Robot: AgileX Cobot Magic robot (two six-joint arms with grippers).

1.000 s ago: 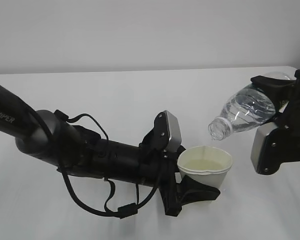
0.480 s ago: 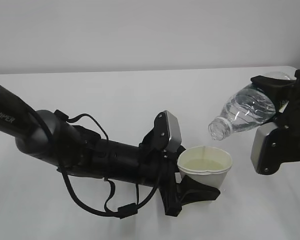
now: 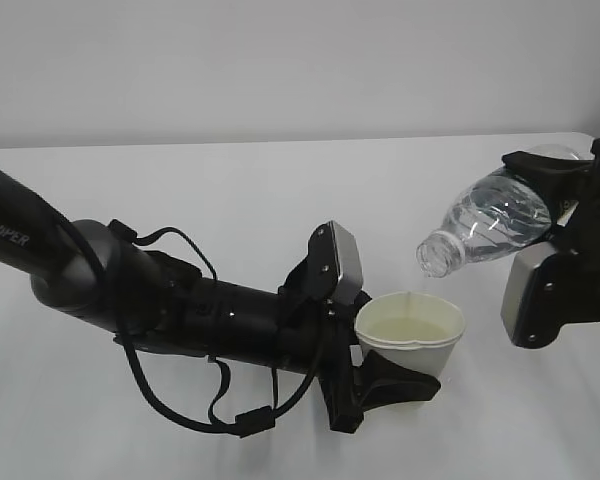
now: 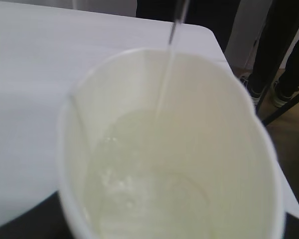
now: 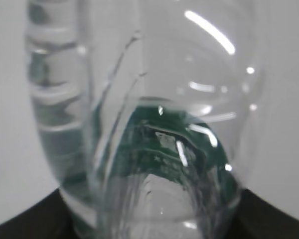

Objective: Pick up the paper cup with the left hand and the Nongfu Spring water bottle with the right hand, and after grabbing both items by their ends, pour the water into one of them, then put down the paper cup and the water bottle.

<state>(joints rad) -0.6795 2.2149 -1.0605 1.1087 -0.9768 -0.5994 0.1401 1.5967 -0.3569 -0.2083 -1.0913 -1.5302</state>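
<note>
The white paper cup (image 3: 410,335) is held upright just above the table, with my left gripper (image 3: 395,385) shut on its lower part. Its cream inside (image 4: 154,164) holds water. The clear Nongfu Spring water bottle (image 3: 485,225) lies tilted, neck down to the left, its open mouth above the cup's far rim. A thin stream of water (image 4: 165,74) falls into the cup. My right gripper (image 3: 565,215) is shut on the bottle's base end; the green label (image 5: 154,144) shows through the bottle.
The white table (image 3: 230,190) spreads behind both arms. The left arm (image 3: 130,295) with looped cables stretches from the left edge low over the table. Past the table's far corner, dark legs and floor (image 4: 284,74) show in the left wrist view.
</note>
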